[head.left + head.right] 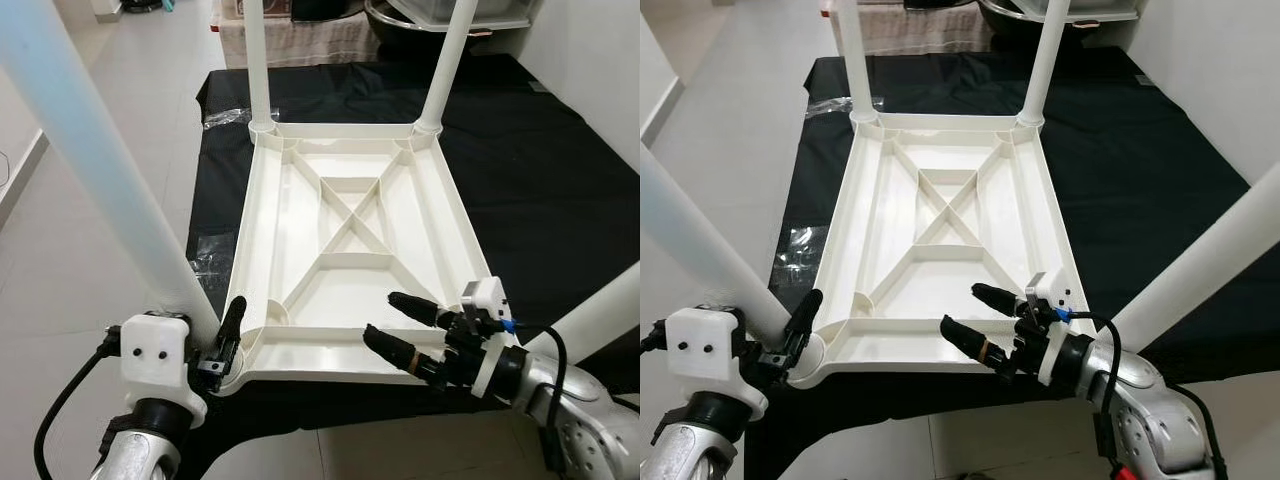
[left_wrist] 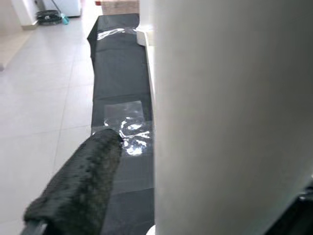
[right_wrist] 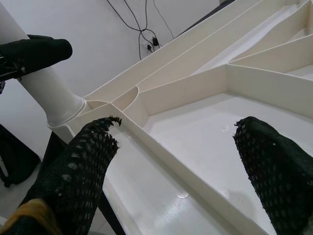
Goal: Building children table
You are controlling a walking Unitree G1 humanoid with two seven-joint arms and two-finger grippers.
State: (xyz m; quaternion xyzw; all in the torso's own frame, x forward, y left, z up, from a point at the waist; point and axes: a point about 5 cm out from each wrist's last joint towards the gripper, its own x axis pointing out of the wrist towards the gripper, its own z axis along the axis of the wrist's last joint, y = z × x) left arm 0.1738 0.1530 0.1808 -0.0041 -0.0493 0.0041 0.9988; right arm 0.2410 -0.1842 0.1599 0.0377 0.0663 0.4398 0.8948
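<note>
Four white legs on an upturned tabletop (image 1: 350, 250) lying on a black cloth (image 1: 560, 190), left claw (image 1: 226, 335) open at the near-left leg (image 1: 100, 170), right claw (image 1: 405, 325) spread open, empty, over the near edge.

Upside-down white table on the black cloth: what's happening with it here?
The table top lies underside up, two legs already standing at its far corners. The left hand is open beside a third leg at the near left corner socket. The right hand hovers open over the near edge, with a fourth leg at the near right corner.
</note>
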